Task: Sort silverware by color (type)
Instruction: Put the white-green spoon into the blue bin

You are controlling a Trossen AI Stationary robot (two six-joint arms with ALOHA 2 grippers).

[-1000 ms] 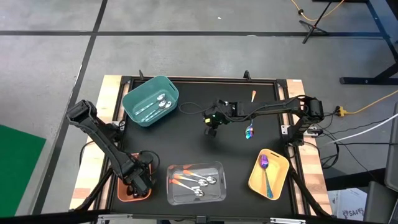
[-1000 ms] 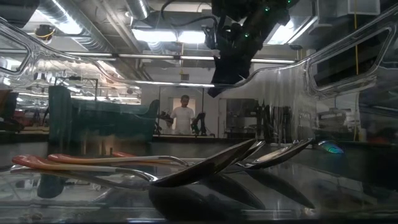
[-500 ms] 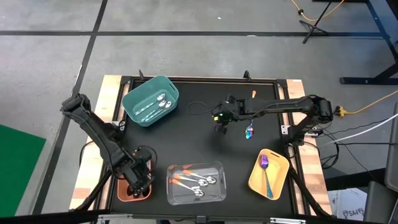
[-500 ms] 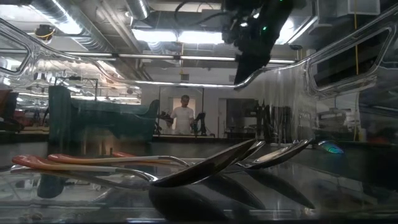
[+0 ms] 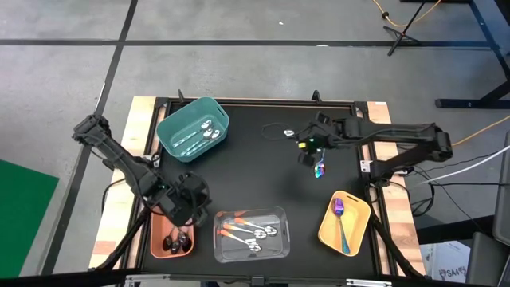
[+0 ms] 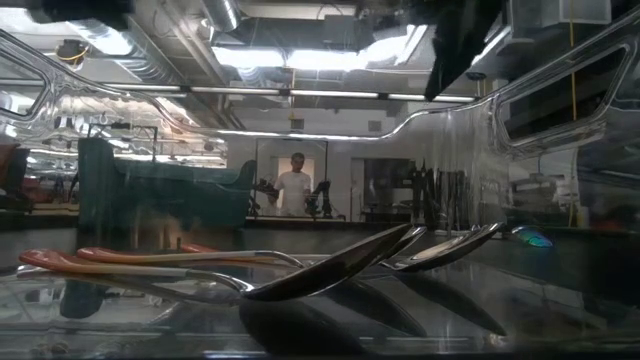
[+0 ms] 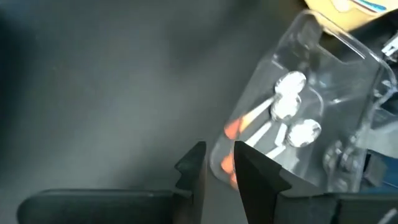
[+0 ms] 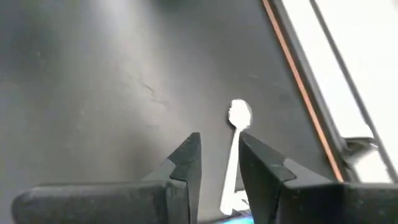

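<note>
My right gripper (image 5: pixel 309 153) hovers open with a narrow gap over the table's far right part. A purple-bowled spoon with a teal handle (image 5: pixel 319 168) lies flat on the mat just below it. In the right wrist view a silver spoon (image 8: pixel 238 118) shows past the fingertips, untouched. The silver spoon (image 5: pixel 324 123) lies toward the far edge. My left gripper (image 5: pixel 187 209) is narrowly open and empty. It is raised near the salmon bin (image 5: pixel 157 239), which holds dark spoons. The clear bin (image 7: pixel 348 74) shows ahead of it.
The teal bin (image 5: pixel 177 119) at far left holds silver spoons. The clear bin (image 5: pixel 279 215) at the near edge holds orange-handled spoons (image 6: pixel 150 262). The yellow bin (image 5: pixel 355 231) at near right holds one purple spoon. A person (image 6: pixel 295 187) stands far off in the room.
My right gripper has travelled from the table's middle toward the right edge and now stands over the purple-and-teal spoon. My left gripper has risen out of the salmon bin and moved away from the near edge, slightly rightward. No spoon has moved.
</note>
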